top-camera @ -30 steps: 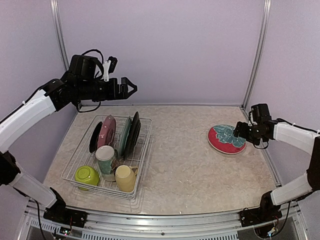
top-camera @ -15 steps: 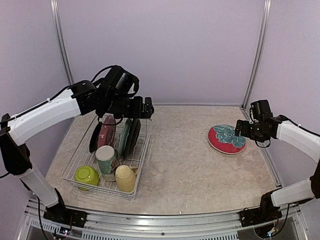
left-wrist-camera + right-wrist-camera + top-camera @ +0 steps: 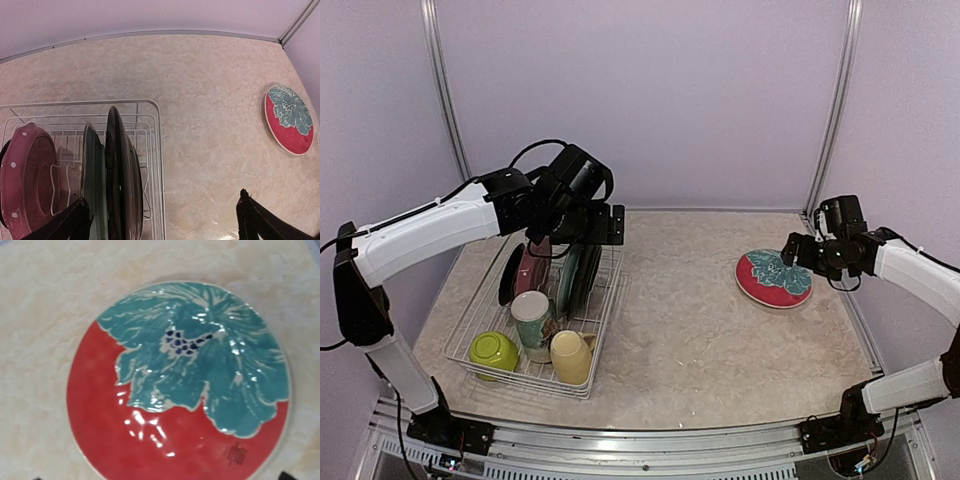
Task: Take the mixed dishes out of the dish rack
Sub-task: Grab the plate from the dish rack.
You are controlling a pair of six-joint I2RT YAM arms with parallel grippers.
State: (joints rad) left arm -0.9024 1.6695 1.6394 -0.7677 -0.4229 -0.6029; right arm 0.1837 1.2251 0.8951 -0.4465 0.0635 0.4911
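The white wire dish rack [image 3: 610, 285] stands at the left. Upright in it are a black plate [image 3: 509, 276], a pink dotted plate [image 3: 533, 262], a green plate [image 3: 569, 277] and a dark plate [image 3: 588, 268]. A white floral mug [image 3: 530, 318], a pale yellow mug [image 3: 570, 356] and a lime-green bowl [image 3: 493, 352] sit at its near end. My left gripper [image 3: 607, 225] hovers open above the rack's far right corner. In the left wrist view its fingers [image 3: 70, 225] straddle the green plate [image 3: 92, 185] and dark plate [image 3: 120, 180]. My right gripper [image 3: 792, 249] is open and empty just above a red plate with a teal leaf [image 3: 770, 280].
The red leaf plate lies flat on the table at the right, near the right wall, and fills the right wrist view [image 3: 150, 440]. It also shows in the left wrist view [image 3: 290, 120]. Bare marbled tabletop [image 3: 690, 330] lies between the rack and that plate.
My left arm has swung from high at the back left down and right to hover over the rack's far end. My right gripper has lifted slightly off the red plate.
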